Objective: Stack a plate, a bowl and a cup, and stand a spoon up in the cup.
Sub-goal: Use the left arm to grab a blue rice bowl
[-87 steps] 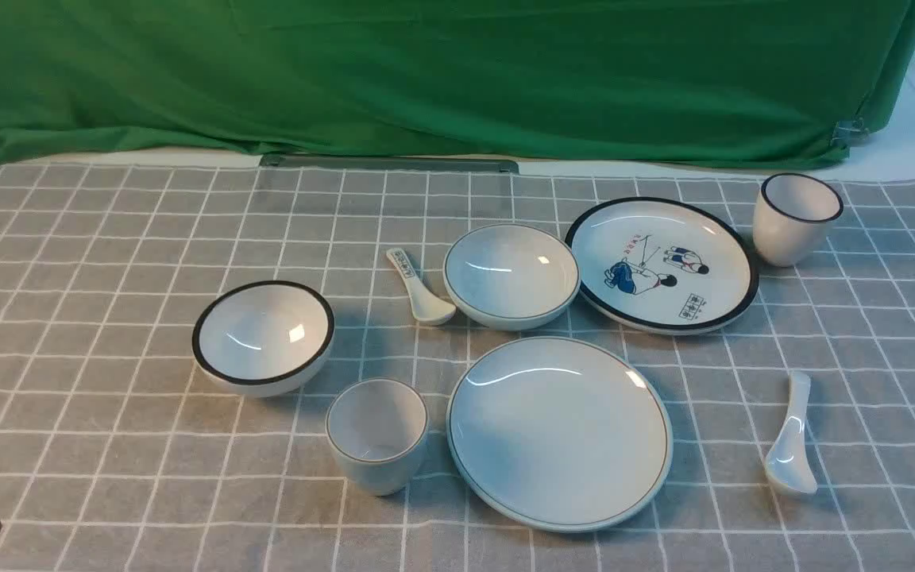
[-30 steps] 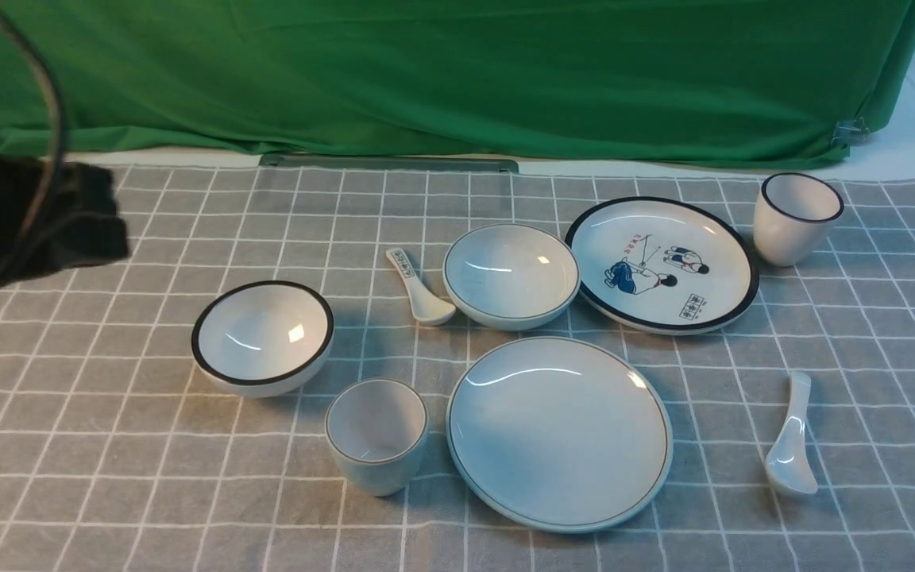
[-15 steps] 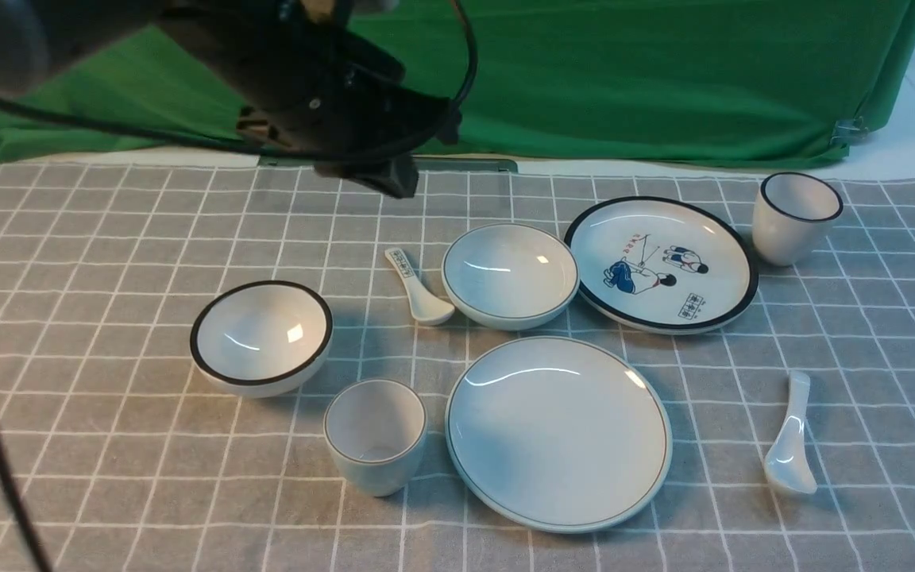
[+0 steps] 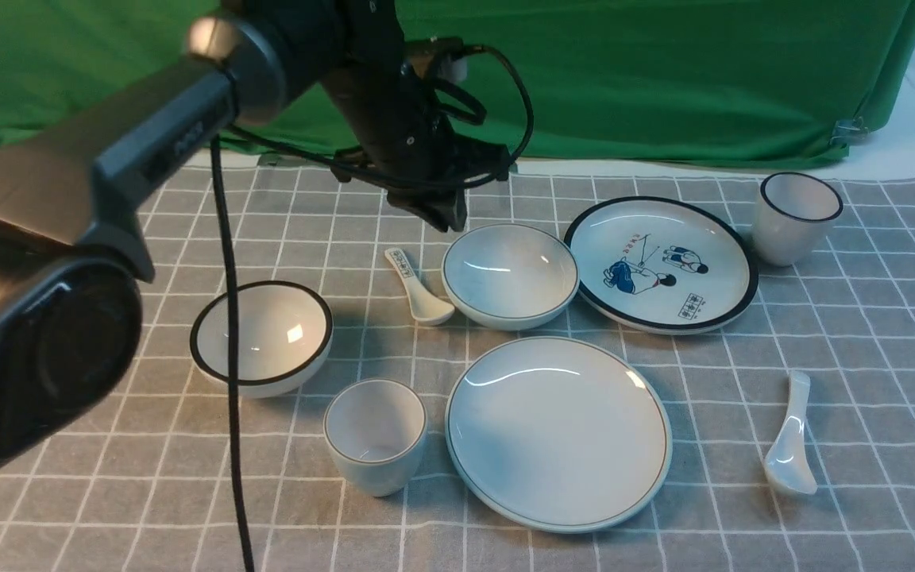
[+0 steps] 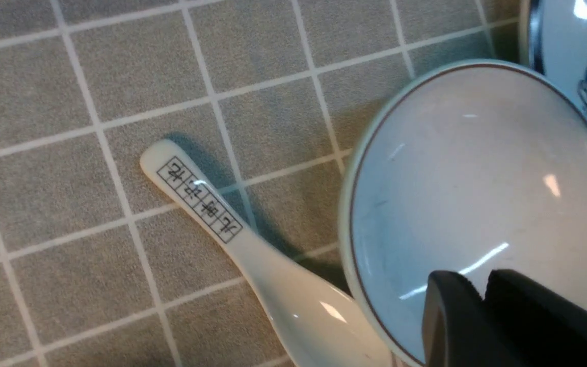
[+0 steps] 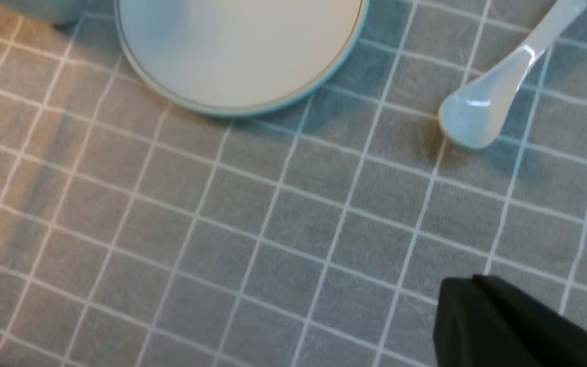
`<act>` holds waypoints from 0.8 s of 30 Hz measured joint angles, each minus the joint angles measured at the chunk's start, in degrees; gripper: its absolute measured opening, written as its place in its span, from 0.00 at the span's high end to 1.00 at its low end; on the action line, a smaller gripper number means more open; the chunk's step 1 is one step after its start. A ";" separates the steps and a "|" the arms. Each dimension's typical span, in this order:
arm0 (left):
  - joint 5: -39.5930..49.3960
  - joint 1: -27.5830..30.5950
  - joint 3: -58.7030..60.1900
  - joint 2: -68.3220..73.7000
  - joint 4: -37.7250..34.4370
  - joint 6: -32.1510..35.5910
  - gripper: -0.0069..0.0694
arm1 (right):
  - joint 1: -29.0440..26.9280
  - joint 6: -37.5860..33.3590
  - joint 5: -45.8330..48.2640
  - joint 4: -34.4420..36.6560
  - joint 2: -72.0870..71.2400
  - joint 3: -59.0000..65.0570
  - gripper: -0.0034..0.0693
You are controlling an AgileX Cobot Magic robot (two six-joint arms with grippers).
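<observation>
You have four boxed characters on the printed spoon (image 5: 199, 200) and small marks on the picture plate (image 4: 662, 264), all too small to read. The counter (image 4: 862, 357) holds two plates, two bowls, two cups and two spoons. Around the plain plate (image 4: 558, 433), the bowl (image 4: 510, 274) is at 12 o'clock, the cup (image 4: 376, 433) at 9 and the plain spoon (image 4: 791, 445) at 3. Your left tool (image 5: 483, 285) hovers at the bowl's 11 o'clock rim, tips nearly together; I cannot tell if they meet. Your right tool (image 6: 469, 285) is closed, at 5 o'clock.
</observation>
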 joint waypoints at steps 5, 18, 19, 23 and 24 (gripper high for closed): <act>-3.71 0.00 -0.19 3.10 2.20 -0.45 0.48 | 0.00 -0.56 -0.79 0.00 0.00 -0.04 0.91; -6.86 -1.16 -0.47 7.69 1.53 0.23 0.34 | 0.00 -1.11 -2.17 0.00 0.00 -0.04 0.90; -6.81 -1.16 -0.47 7.74 1.46 0.23 0.36 | 0.00 -1.11 -2.25 0.00 0.00 -0.04 0.90; -4.73 -1.16 -1.10 7.96 1.06 0.25 0.76 | 0.00 -1.35 -3.09 0.00 0.00 -0.04 0.90; -4.10 -1.16 -1.43 7.89 1.06 0.25 0.81 | 0.00 -1.40 -3.14 0.00 0.00 -0.04 0.90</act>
